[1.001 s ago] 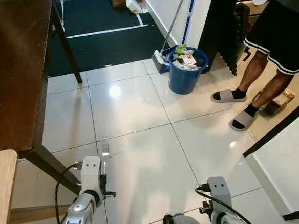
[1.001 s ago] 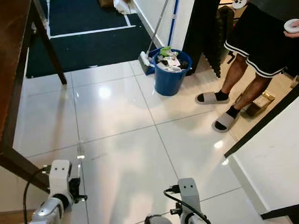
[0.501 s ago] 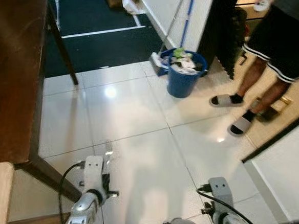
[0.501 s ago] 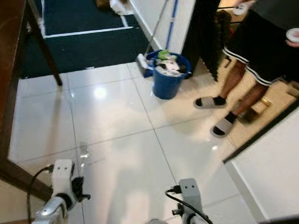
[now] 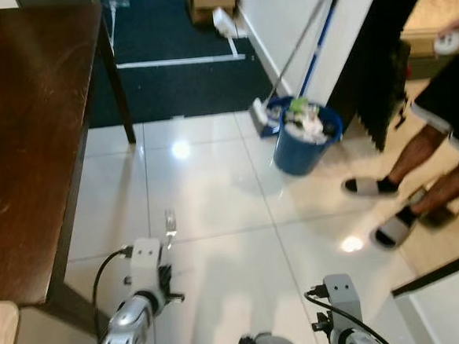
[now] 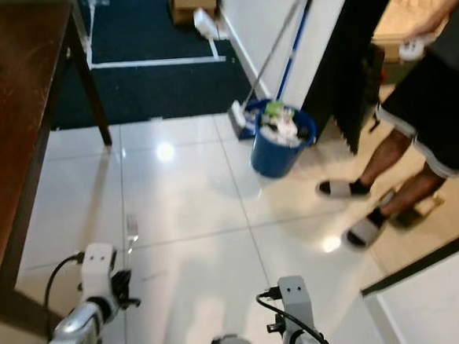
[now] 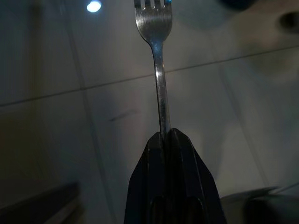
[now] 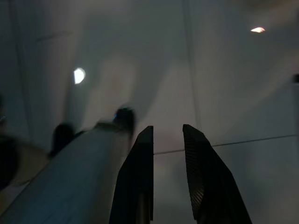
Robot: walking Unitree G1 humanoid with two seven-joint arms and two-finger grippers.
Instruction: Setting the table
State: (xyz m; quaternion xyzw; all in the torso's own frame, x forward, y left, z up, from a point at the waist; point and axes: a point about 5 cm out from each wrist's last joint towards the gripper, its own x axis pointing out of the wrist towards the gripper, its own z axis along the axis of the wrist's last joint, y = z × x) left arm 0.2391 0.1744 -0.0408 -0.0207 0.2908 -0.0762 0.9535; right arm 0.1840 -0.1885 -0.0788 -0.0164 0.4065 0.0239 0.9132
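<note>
A silver fork [image 7: 158, 70] sticks out forward from my left gripper [image 7: 167, 134], which is shut on its handle. In the eye views the fork [image 5: 169, 223] shows just ahead of the left wrist, high over the white tile floor. The dark wooden table [image 5: 30, 131] stands to my left. My right gripper [image 8: 167, 133] hangs low at the bottom right, its fingers a little apart with nothing between them, pointing at the floor.
A blue bucket [image 5: 304, 139] full of rubbish stands by the wall with a broom [image 5: 300, 49] leaning over it. A person's legs in sandals [image 5: 395, 227] are at the right. A pale wooden seat edge [image 5: 1, 337] sits at the bottom left. A dark mat [image 5: 182, 57] lies farther ahead.
The whole view has shifted as I turned and moved; more of the table top shows on the left. The fork stays held in the left gripper.
</note>
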